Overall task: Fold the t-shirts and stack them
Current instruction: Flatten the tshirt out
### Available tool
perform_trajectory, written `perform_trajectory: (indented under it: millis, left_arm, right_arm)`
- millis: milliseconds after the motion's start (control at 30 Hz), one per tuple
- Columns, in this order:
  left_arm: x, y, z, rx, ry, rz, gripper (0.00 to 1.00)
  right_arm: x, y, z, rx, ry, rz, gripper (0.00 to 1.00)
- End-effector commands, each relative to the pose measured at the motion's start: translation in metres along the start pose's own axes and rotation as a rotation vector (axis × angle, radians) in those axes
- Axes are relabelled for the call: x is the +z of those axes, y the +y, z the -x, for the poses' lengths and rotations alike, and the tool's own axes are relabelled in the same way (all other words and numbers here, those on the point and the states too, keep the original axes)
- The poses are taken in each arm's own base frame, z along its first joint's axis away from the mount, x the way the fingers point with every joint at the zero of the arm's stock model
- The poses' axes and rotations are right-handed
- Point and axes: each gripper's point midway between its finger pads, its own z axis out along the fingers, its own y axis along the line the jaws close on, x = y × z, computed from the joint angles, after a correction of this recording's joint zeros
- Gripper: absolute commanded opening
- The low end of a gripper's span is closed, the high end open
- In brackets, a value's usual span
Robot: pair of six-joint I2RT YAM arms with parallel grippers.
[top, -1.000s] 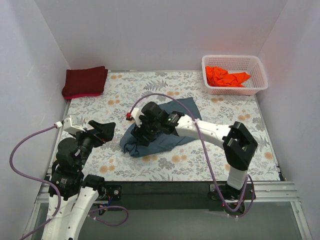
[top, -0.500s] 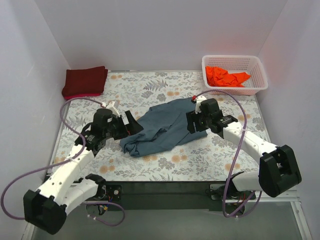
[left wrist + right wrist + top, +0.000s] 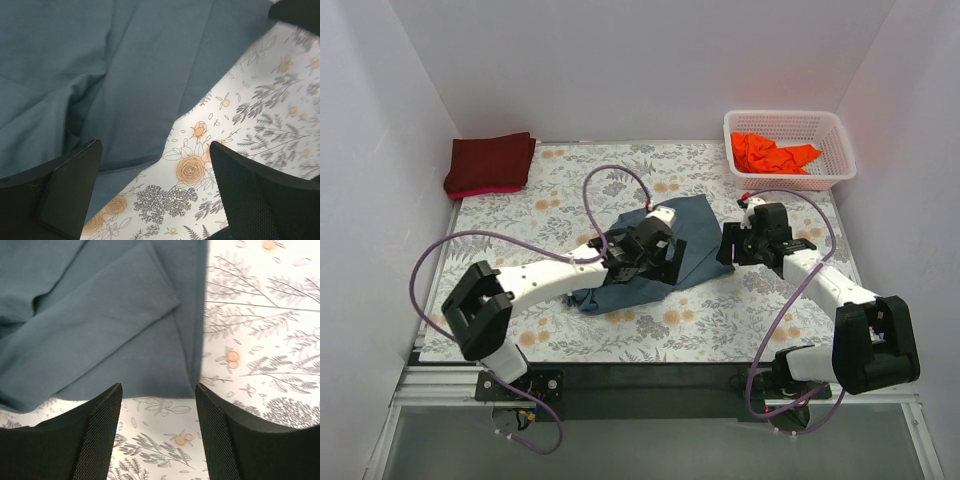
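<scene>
Slate blue-grey t-shirt (image 3: 698,228) is recorded lying rumpled and partly spread near the middle of the floral counter (image 3: 720,325). The left end effector (image 3: 655,258) is seen over the shirt's middle, fingers parted and gripping nothing; in its wrist view the shirt's hem and bare counter lie between the fingers. The right end effector (image 3: 728,245) is held at the shirt's right edge, likewise parted and gripping nothing. A maroon t-shirt (image 3: 490,163) is noted folded at the far left corner. An orange t-shirt (image 3: 772,153) is bunched inside the light pink basket (image 3: 842,150).
</scene>
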Motion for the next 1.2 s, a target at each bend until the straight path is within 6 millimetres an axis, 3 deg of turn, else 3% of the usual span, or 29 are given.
perform_trajectory:
  millis: [0,67,167,367,667,900,1167]
  left_arm:
    - [0.013,-0.012,0.002,0.161,-0.014,0.073,0.87]
    - [0.021,-0.02,-0.012,0.209,0.022,0.079,0.84]
    - [0.027,-0.006,-0.02,0.208,0.037,0.167,0.82]
    - [0.011,0.027,0.012,0.209,-0.095,0.342,0.82]
    - [0.017,0.072,0.008,0.305,-0.09,0.532,0.82]
    - [0.021,0.097,0.008,0.311,-0.078,0.594,0.78]
    - [0.028,0.115,-0.005,0.273,-0.038,0.591,0.66]
  right_arm:
    - [-0.006,-0.005,0.011,0.058,-0.058,0.016,0.66]
    - [-0.007,-0.006,0.011,0.062,-0.057,0.027,0.66]
    - [-0.004,-0.002,0.007,0.056,-0.043,0.057,0.65]
    - [0.0,0.007,0.003,0.05,-0.031,0.118,0.64]
    - [0.005,0.028,0.001,0.019,-0.016,0.231,0.62]
    - [0.016,0.035,-0.019,0.016,0.057,0.248,0.6]
    - [0.026,0.026,-0.045,0.048,0.133,0.198,0.56]
